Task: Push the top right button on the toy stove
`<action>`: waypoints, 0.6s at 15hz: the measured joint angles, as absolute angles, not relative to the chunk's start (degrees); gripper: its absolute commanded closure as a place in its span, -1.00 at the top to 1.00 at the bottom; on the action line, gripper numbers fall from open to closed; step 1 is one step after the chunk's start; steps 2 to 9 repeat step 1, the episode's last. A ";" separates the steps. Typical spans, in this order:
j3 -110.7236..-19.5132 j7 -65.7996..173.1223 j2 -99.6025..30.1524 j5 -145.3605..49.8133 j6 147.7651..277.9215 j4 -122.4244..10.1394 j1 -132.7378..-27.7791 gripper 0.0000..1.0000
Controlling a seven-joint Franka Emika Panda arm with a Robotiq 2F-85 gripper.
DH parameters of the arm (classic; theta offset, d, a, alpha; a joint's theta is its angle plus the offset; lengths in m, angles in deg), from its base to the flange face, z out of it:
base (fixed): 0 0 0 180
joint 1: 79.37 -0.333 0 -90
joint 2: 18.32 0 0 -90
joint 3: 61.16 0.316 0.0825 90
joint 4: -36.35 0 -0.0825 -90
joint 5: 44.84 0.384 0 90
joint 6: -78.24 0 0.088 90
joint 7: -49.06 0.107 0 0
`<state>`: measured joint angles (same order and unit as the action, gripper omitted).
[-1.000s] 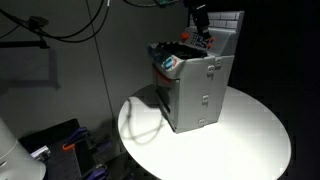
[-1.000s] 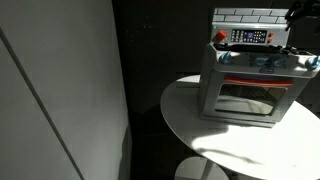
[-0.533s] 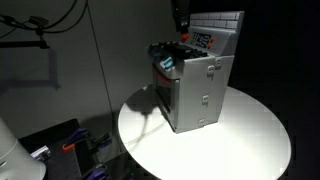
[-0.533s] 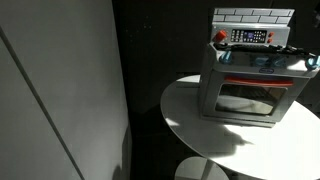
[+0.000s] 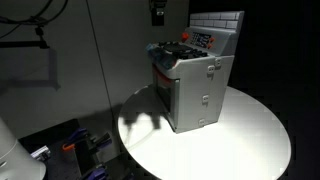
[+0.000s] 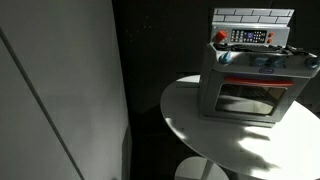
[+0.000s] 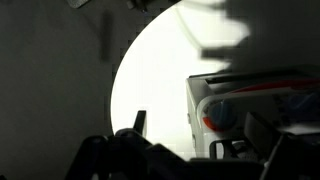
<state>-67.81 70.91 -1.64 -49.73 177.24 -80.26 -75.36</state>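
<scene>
Round white tabletop (image 5: 255,135) on a pedestal; its pale foot (image 6: 196,170) shows in an exterior view. Strong light strikes the surface, and hard-edged shadows lie across it. A plain grey wall panel (image 6: 60,90) fills much of an exterior view. Behind the tabletop the room is black. Dark cables (image 5: 45,12) loop overhead. Dark floor clutter (image 5: 62,146) with an orange part lies below the tabletop edge.

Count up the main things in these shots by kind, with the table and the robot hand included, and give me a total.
toy stove: 1
round white table: 1
hand: 1
Total: 3
</scene>
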 measured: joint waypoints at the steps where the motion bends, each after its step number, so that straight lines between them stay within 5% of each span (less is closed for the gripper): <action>1: -67.81 70.71 -1.17 -49.73 177.09 -80.61 -75.25 1.00; 9: -67.81 70.71 -1.17 -49.73 177.09 -80.61 -75.25 1.00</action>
